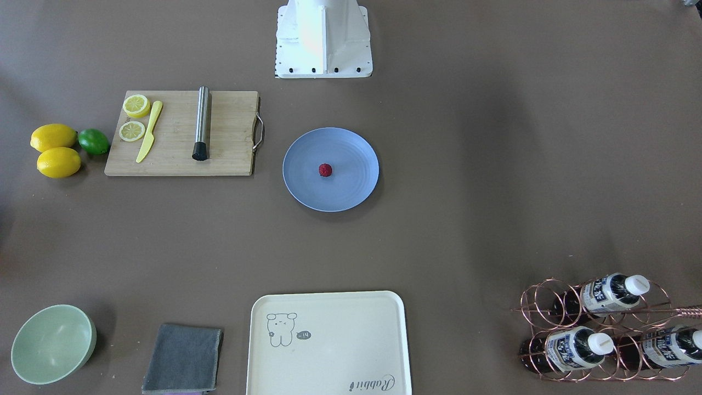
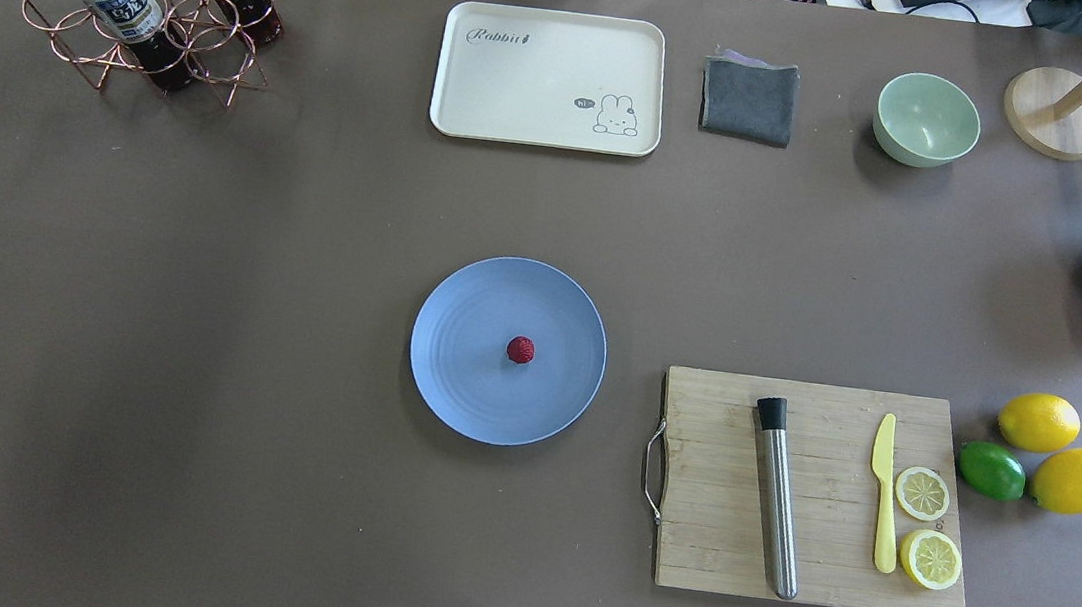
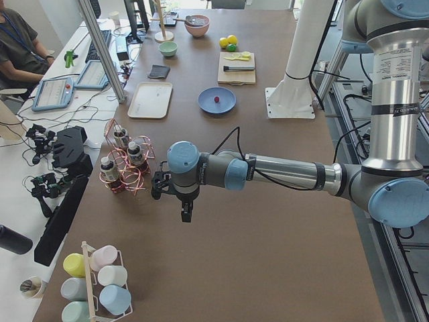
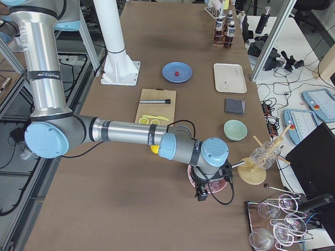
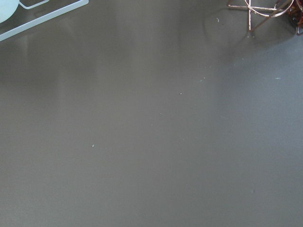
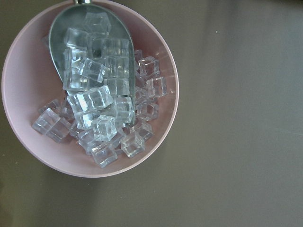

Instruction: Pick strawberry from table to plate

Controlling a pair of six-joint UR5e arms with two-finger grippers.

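The small dark-red strawberry (image 1: 325, 170) (image 2: 520, 349) lies near the middle of the round light blue plate (image 1: 351, 148) (image 2: 463, 376), which stands mid-table (image 2: 248, 313). Neither gripper is close to it. In the exterior left view my left gripper (image 3: 186, 215) hangs over bare table beside the bottle rack, far from the plate (image 3: 224, 106). In the exterior right view my right gripper (image 4: 202, 195) hovers over a pink bowl at the table's end. Neither wrist view shows any fingers, so I cannot tell whether either gripper is open or shut.
A bamboo cutting board (image 2: 709, 522) carries a steel muddler, a yellow knife and lemon slices; two lemons and a lime (image 2: 991, 470) lie beside it. The far side holds a cream tray (image 2: 481, 106), grey cloth (image 2: 748, 99), green bowl (image 2: 926, 119) and copper bottle rack (image 2: 143, 20). A pink bowl (image 6: 28, 142) holds ice cubes.
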